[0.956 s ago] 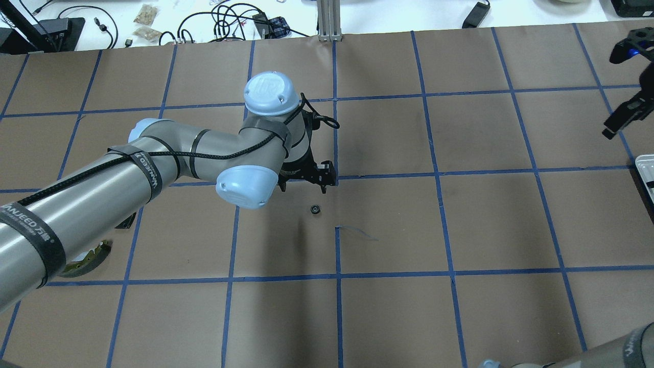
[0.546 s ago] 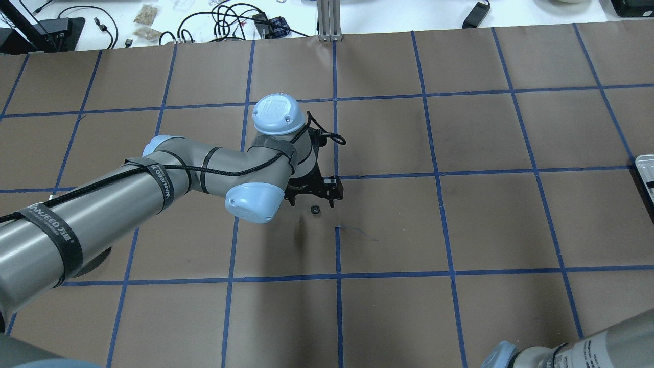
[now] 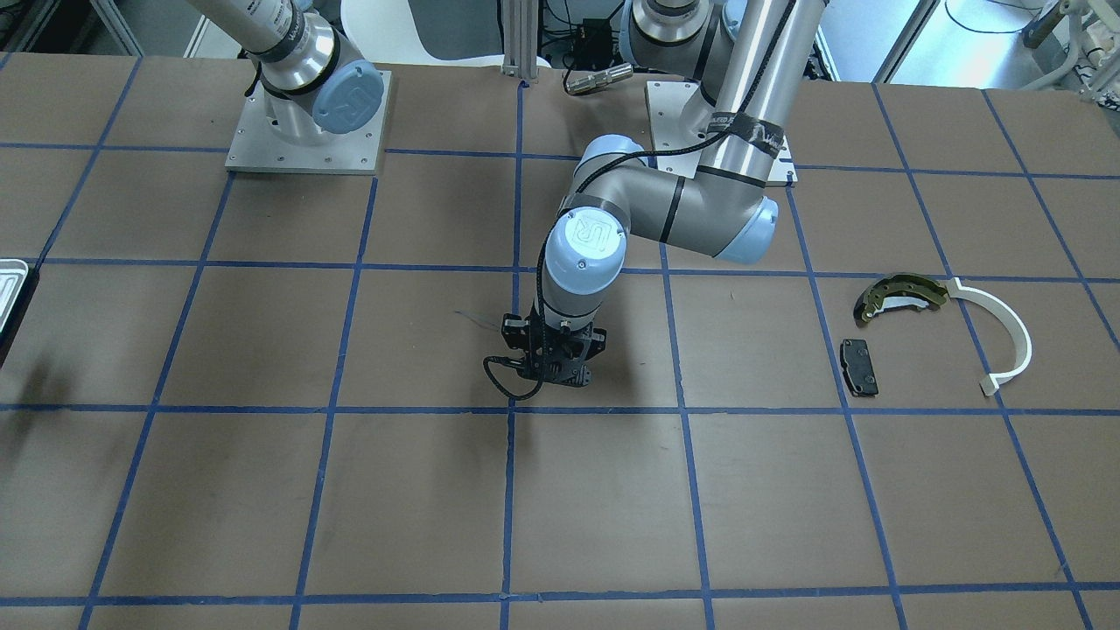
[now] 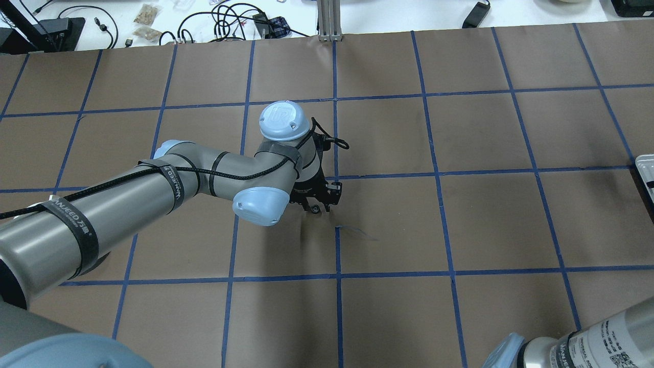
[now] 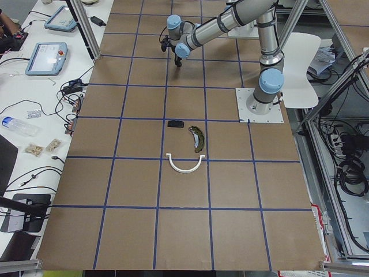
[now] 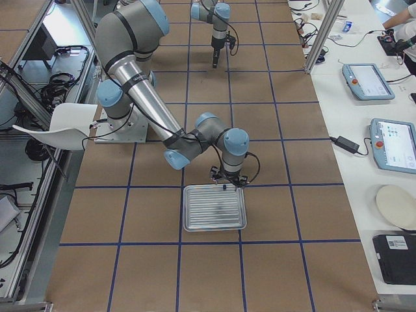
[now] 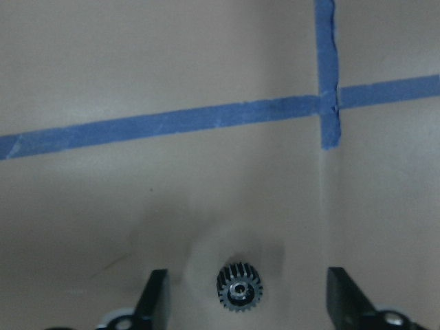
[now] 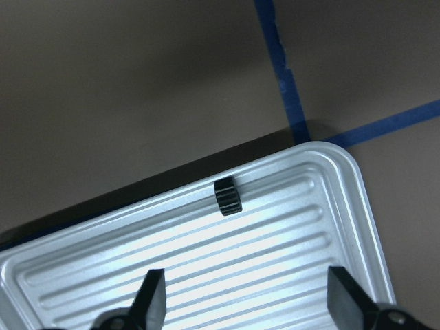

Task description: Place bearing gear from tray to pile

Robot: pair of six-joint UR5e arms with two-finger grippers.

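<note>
A bearing gear (image 7: 240,288), tiny, black and toothed with a pale centre hole, lies on the brown table paper. My left gripper (image 7: 247,302) is open and low over it, one finger on each side; it also shows in the overhead view (image 4: 319,206). A second small black gear (image 8: 228,196) stands on edge at the rim of the silvery ridged tray (image 8: 206,275). My right gripper (image 8: 247,302) is open above the tray. The pile, an olive-gold brake shoe (image 3: 901,293), a white arc strip (image 3: 1006,337) and a black pad (image 3: 859,366), lies apart from both grippers.
Blue tape lines grid the brown table (image 4: 460,225). The tray (image 6: 214,208) sits at the table end on the robot's right, only its corner in the overhead view (image 4: 645,171). Cables and small items lie beyond the table's far edge.
My left gripper has moved down and toward the robot onto the gear, and now straddles it. The right gripper has left the overhead view's upper right.
</note>
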